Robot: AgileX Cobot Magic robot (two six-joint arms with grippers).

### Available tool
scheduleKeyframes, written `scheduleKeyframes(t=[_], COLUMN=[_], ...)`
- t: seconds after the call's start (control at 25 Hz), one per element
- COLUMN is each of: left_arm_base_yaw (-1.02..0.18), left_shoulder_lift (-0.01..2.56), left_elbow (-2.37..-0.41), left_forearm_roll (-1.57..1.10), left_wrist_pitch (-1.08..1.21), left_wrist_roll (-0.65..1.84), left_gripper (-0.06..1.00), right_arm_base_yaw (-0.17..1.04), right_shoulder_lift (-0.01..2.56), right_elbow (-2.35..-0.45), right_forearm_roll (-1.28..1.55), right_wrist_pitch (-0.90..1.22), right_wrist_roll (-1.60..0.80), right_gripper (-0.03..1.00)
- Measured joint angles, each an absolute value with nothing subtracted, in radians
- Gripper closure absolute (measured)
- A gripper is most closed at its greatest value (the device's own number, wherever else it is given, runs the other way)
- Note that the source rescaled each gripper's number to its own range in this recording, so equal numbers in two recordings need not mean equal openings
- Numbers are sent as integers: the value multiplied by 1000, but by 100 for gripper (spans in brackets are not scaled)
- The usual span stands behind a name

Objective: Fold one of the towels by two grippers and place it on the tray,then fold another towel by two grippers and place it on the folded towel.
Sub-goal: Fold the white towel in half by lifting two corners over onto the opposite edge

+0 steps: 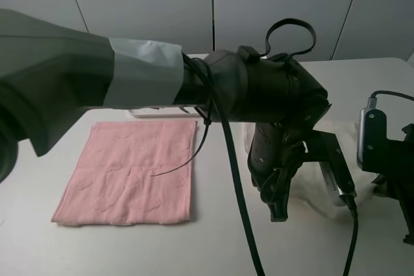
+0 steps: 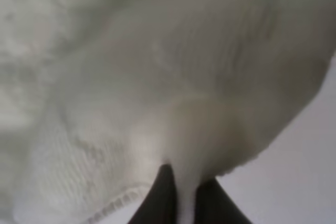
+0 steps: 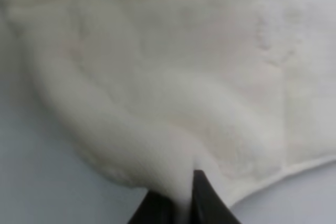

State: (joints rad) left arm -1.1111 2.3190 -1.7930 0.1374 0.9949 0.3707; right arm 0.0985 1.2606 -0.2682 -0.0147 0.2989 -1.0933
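Observation:
A white towel [image 1: 315, 189] lies bunched on the table at the right, between both grippers. My left gripper [image 1: 279, 210] reaches across the middle and is shut on a pinched fold of it; the left wrist view shows the dark fingers [image 2: 182, 184] closed on the white towel [image 2: 157, 77]. My right gripper [image 1: 408, 234] is at the right edge, also shut on the towel's edge, as the right wrist view [image 3: 181, 195] shows with the white towel [image 3: 184, 77] pinched. A pink towel [image 1: 129, 172] lies flat and unfolded on the left. The white tray [image 1: 162, 113] is mostly hidden behind the left arm.
The left arm [image 1: 77, 75] fills the upper left of the exterior view and hides the table's back. A black cable [image 1: 236, 185] hangs from it across the table's middle. Bare table [image 1: 220, 244] shows in front.

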Motion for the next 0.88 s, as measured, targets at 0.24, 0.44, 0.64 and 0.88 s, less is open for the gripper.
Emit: scheduleKeyframes(t=[0.24, 0.44, 0.64, 0.88], left_arm_base_yaw=[-1069, -1001, -933, -882], left_shoulder_lift=[2319, 2319, 2319, 2319], left_elbow=[-1911, -1960, -1976, -1976], left_forearm_roll=[82, -8, -139, -175], left_wrist_pitch=[1059, 1089, 1095, 1091], left_wrist_roll=[371, 370, 368, 351], left_gripper=[94, 94, 94, 94], right_arm_base_yaw=[99, 99, 99, 99], right_shoulder_lift=[1167, 1163, 1163, 1190], right_elbow=[-282, -350, -421, -441], right_forearm_roll=[-12, -12, -12, -21], right_wrist_pitch=[362, 439, 445, 445], right_wrist_roll=[-937, -788, -622, -482], right_gripper=[97, 97, 97, 97])
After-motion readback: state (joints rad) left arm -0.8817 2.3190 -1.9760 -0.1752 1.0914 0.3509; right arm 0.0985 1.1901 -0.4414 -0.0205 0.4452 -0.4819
